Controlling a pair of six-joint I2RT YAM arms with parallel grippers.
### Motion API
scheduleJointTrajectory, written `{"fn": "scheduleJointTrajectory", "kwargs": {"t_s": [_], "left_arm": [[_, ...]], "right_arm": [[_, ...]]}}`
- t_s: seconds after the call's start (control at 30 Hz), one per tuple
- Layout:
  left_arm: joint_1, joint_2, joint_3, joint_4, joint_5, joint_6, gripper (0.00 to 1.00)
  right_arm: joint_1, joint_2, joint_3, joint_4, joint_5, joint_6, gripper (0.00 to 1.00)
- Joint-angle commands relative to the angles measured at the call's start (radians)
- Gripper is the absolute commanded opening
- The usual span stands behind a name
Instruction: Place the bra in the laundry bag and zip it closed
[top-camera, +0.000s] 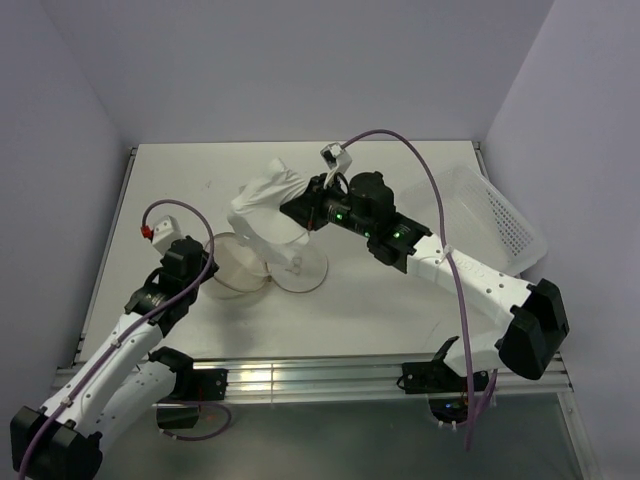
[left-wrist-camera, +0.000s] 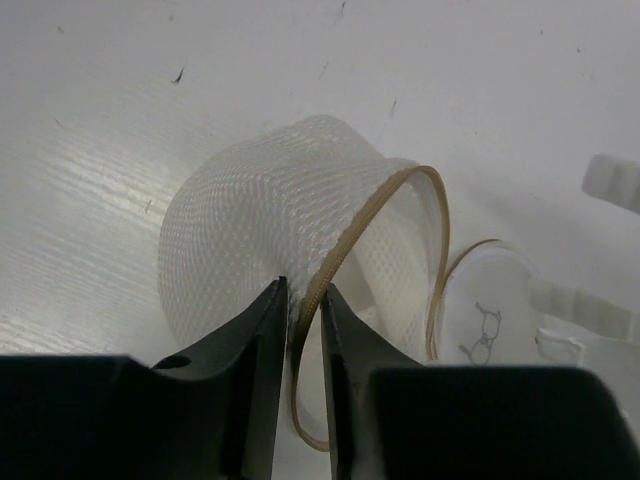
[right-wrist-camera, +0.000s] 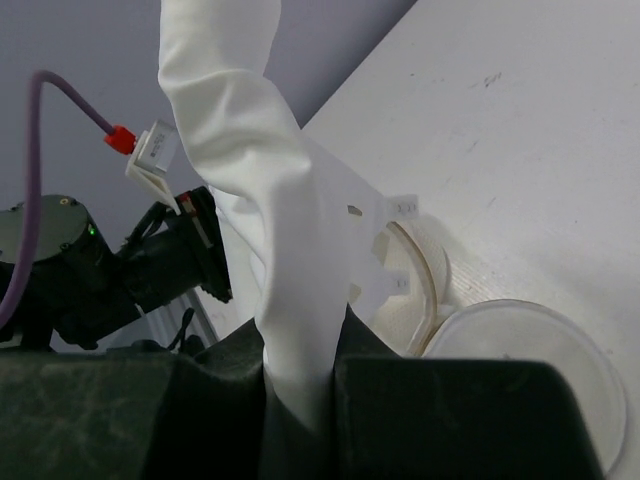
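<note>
Off-white bra (right-wrist-camera: 270, 250) hangs clamped in my right gripper (right-wrist-camera: 300, 400) above the desk (top-camera: 400, 300), 1 o'clock of the laundry bag (left-wrist-camera: 260, 230); my left gripper (left-wrist-camera: 305, 330) straddles its tan rim (left-wrist-camera: 345, 250).

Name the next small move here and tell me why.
Probably tighten the left fingers on the laundry bag's tan rim and hold it up. They straddle that rim with only a slim gap, the mouth gapes open, and the right fingers pinch the bra, which hangs above the table, ready to go in.
</note>
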Motion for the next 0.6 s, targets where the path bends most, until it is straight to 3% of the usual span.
{"fn": "scheduleJointTrajectory", "kwargs": {"t_s": [0.0,0.23,0.57], "left_arm": [[0.006,0.016,-0.017,0.070,0.036,-0.003,0.24],[0.008,0.010,-0.011,0.077,0.051,0.012,0.00],[0.013,0.023,-0.014,0.119,0.085,0.006,0.00]], "right_arm": [[0.010,0.000,-0.041,0.187,0.008,0.079,0.00],[0.021,0.051,-0.087,0.303,-0.018,0.124,0.00],[0.027,0.055,-0.169,0.403,-0.131,0.148,0.00]]}}
